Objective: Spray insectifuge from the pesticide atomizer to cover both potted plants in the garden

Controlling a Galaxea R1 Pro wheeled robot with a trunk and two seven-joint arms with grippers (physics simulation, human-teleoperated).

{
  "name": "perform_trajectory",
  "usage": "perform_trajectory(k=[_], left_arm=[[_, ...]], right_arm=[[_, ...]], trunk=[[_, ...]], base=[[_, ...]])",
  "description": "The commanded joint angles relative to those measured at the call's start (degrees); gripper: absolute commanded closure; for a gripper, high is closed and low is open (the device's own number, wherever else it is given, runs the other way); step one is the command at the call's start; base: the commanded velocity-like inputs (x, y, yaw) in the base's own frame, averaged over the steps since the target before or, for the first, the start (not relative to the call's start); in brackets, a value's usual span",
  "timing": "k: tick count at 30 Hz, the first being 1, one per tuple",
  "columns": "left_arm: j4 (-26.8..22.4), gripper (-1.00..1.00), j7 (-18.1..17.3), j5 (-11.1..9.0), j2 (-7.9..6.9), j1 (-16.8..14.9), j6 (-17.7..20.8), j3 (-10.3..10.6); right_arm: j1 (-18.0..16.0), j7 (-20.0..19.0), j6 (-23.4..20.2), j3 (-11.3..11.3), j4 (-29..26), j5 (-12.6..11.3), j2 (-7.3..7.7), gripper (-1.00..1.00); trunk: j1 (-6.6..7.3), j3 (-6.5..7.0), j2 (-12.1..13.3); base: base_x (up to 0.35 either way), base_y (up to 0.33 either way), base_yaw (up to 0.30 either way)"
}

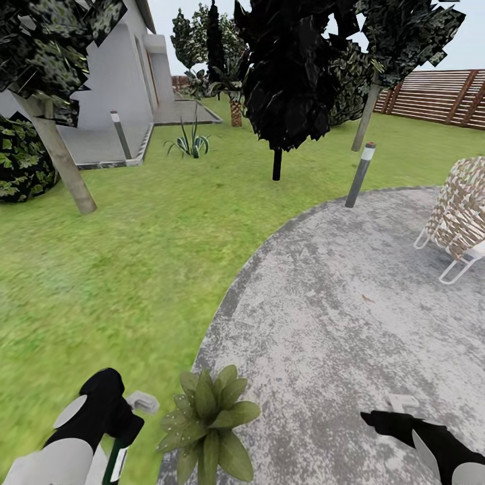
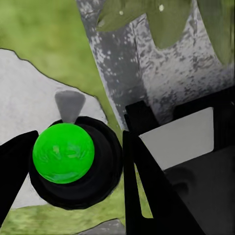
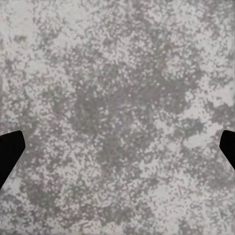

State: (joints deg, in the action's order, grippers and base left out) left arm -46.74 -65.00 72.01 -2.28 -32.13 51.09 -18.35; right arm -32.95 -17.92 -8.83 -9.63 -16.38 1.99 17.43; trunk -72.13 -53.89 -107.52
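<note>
Head view looks over the garden's lawn (image 1: pixel 135 256) and the round grey paved patio (image 1: pixel 350 289), with one potted plant (image 1: pixel 209 421) sitting at the patio's near edge; its pot is hidden under the broad leaves. Just beside that plant, the left gripper (image 1: pixel 131 421) is clamped on the pesticide atomizer (image 1: pixel 116 461), whose dark green body and white label hang below the hand, cut off by the frame edge; any writing on the label is too small to read. The grey spray head (image 1: pixel 143 402) points toward the plant.

From the left wrist view, the bottle (image 2: pixel 63 152) appears end-on as a bright green disc in a dark ring between the black fingers (image 2: pixel 147 186), with the plant's leaves (image 2: pixel 166 19) over the patio beyond.

At the head view's lower right, the right gripper (image 1: pixel 397 411) hovers over bare paving. Its wrist view shows speckled patio (image 3: pixel 117 107) with the two fingertips (image 3: pixel 10 152) spread wide apart at the frame's sides, nothing between them.

Farther off stand a bollard lamp (image 1: pixel 360 174), a woven chair (image 1: pixel 461 215) and the wooden slat fence (image 1: pixel 438 94).
</note>
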Motion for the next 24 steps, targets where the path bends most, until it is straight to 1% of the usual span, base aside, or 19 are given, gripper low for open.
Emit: perform_trajectory(k=[1,3,5,7,9,11,15,16,20,24], left_arm=[[-0.71,1.00,-0.61,0.24,0.34,-0.17,0.24,-0.11],[-1.45,1.00,-0.64,-0.46,0.51,-0.23,0.24,-0.11],[-2.28,1.00,-0.65,-1.85,0.62,-0.27,0.24,-0.10],[-2.94,1.00,-0.66,-4.06,0.67,-0.30,0.27,-0.10],[-3.23,1.00,-0.66,-4.79,0.69,-0.30,0.25,-0.10],[-3.39,1.00,-0.60,-5.16,0.67,-0.30,0.25,-0.10],[-3.44,1.00,-0.58,-5.28,0.55,-0.30,0.24,-0.10],[-3.40,1.00,-0.57,-5.29,0.53,-0.30,0.24,-0.10],[-3.31,1.00,-0.57,-5.22,0.54,-0.30,0.24,-0.03],[-3.21,1.00,-0.57,-5.13,0.58,-0.30,0.24,0.12]], right_arm=[[-0.04,-0.36,-0.40,-0.48,-0.13,0.21,-0.03,-1.00],[-0.02,-0.36,-0.40,-0.48,-0.14,0.21,-0.03,-1.00],[-0.03,-0.36,-0.40,-0.48,-0.14,0.21,-0.03,-1.00],[-0.05,-0.36,-0.40,-0.48,-0.15,0.21,-0.03,-1.00],[-0.02,-0.36,-0.40,-0.48,-0.15,0.21,-0.03,-1.00],[-0.02,-0.36,-0.40,-0.48,-0.15,0.21,-0.03,-1.00],[-0.01,-0.36,-1.39,-0.47,-0.15,0.21,-0.03,-1.00],[-0.02,-0.36,-2.01,-0.45,-0.15,0.21,-0.03,-1.00],[-0.01,-0.36,-2.29,-0.40,-0.15,0.21,-0.03,-1.00],[-0.02,-0.36,-2.33,-0.40,-0.15,0.21,-0.01,-1.00]], trunk=[[0.01,-0.05,-0.02],[0.01,-0.05,-0.02],[0.01,-0.05,-0.02],[0.01,-0.05,-0.02],[0.01,-0.05,-0.02],[0.01,-0.05,-0.02],[0.01,-0.05,-0.02],[0.01,-0.09,-0.02],[0.01,-0.25,-0.02],[0.01,-0.30,-0.02]], base=[[0.000,0.000,0.000],[0.000,0.000,0.000],[0.000,0.000,0.000],[0.000,0.000,0.000],[0.000,0.000,0.000],[0.000,0.000,0.000],[0.000,0.000,0.007],[0.000,0.000,0.126],[0.000,0.000,0.163],[0.000,0.000,0.049]])
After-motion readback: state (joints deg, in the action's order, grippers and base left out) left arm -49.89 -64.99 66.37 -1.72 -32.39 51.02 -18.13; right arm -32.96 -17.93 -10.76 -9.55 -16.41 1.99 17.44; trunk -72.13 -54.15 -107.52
